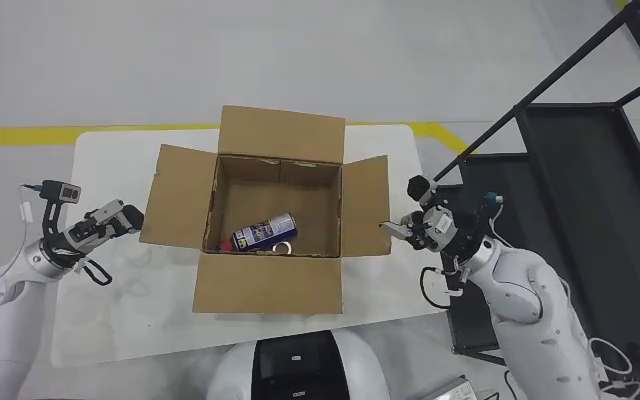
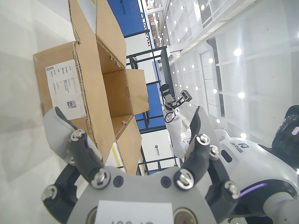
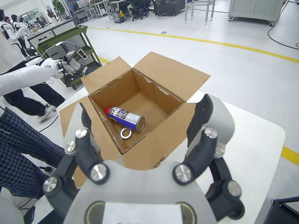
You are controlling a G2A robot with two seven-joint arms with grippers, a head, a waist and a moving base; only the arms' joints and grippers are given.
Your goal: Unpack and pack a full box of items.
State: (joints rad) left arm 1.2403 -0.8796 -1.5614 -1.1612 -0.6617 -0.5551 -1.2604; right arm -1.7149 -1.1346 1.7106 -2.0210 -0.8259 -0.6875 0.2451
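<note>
Centrally, open box (image 1: 268, 283) on white table (image 1: 120, 300); yellow floor line (image 1: 60, 133) beyond.

— Any writing on the box (image 2: 93, 89)?
— A white label (image 2: 63, 87) on its 9 o'clock wall. It has rows of small characters too fine to read and a square code (image 2: 71, 104).
— Inside?
— The can (image 3: 126, 117), toward 6 o'clock on the floor, has a printed blue-and-yellow wrap with lettering I can't make out.

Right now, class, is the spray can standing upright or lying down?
Lying down: the spray can rests lengthwise on the floor of the open box.
</note>
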